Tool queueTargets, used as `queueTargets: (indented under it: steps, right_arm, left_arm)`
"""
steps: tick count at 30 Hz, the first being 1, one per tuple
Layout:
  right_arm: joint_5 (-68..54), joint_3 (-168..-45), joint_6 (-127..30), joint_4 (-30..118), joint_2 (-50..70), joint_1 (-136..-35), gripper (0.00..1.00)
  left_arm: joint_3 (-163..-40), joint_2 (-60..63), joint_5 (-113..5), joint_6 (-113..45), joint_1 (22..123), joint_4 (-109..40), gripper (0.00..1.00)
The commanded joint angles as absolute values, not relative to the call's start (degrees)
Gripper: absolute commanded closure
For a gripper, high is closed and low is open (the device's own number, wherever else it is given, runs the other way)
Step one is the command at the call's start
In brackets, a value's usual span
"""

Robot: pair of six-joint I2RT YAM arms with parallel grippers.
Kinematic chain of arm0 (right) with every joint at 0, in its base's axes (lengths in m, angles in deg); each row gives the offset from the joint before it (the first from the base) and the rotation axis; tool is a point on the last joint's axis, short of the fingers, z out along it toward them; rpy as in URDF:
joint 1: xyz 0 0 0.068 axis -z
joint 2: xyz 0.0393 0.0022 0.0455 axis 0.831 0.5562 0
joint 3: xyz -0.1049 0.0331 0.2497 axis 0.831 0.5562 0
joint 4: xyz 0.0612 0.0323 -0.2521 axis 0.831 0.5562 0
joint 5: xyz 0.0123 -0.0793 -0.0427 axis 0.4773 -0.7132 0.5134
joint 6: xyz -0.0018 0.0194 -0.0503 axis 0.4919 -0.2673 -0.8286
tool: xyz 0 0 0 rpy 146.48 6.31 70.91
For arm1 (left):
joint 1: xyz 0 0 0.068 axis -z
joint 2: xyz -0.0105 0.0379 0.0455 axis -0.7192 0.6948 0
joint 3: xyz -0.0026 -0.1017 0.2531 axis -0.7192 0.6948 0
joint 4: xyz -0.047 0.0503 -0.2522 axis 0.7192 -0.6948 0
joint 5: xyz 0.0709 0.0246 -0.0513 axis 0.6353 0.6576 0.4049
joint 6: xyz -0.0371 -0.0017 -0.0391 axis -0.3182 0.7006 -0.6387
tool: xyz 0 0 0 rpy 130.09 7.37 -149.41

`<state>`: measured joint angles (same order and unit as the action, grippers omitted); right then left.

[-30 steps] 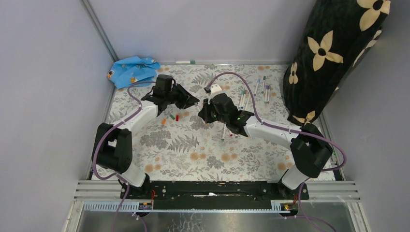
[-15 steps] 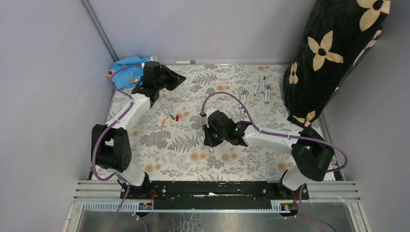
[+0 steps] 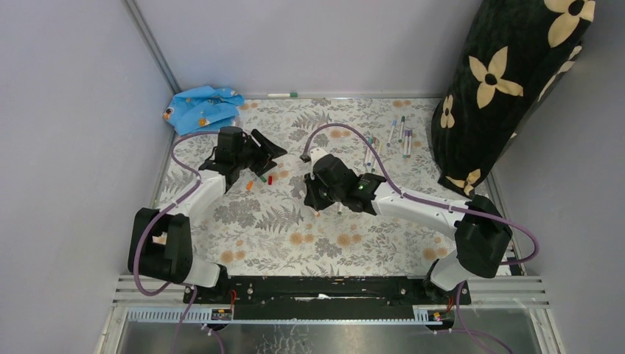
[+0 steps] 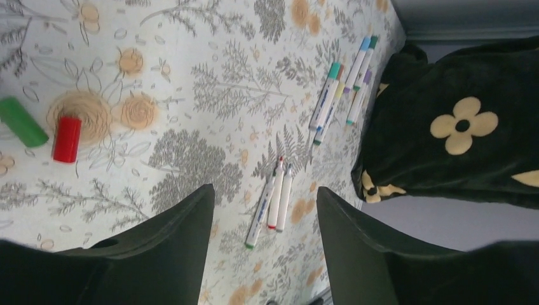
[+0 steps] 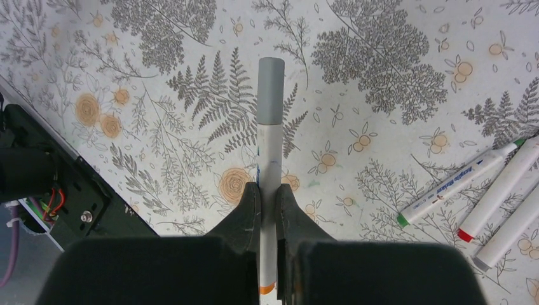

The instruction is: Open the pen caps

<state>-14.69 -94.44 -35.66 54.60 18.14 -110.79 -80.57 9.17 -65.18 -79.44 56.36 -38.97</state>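
Left pincer (image 4: 264,190): we are seeing its jaws standing apart with nothing between them, hanging over the left half of the table (image 3: 280,236).
Right pincer (image 5: 267,190): we are seeing it clamping the held pen (image 5: 270,159) by the white barrel, one finger pressing on each side.
Held pen, axis: its long axis is running in line with the fingers and reaching straight out past their tips. From above, the pincer is hiding most of it.
Grey cap (image 5: 271,89): it is sitting on the held pen's far end, pointing away from the wrist. An orange band is showing at the near end.
Red cap (image 4: 67,138) and green cap (image 4: 22,121): they are lying on their sides on the table, just beside each other, near the left pincer.
Orange cap (image 3: 250,185): it is lying just left of those two.
Three pens (image 5: 457,184): they are lying side by side, nearly parallel, just beside the right pincer. A green tip and a red tip are pointing the same way.
Far pens (image 4: 327,105): we are finding them clustered near the bag (image 4: 457,127), roughly parallel, with coloured ends toward the back wall.
Cloth (image 3: 200,107): it is lying crumpled in the far left corner.
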Motion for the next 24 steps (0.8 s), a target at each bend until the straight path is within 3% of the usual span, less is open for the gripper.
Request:
queueTargets:
  steps: [1, 24]
  right_arm:
    - [-16.4, -98.1, -36.5, 55.2, 17.8, -110.6, 1.0]
    - [-17.7, -102.6, -37.2, 53.3, 21.1, -110.6, 1.0]
  left_arm:
    - [-78.1, 5.5, -69.0, -78.7, 56.8, -34.8, 0.32]
    - [-75.4, 5.3, -69.2, -80.4, 61.0, -33.2, 0.3]
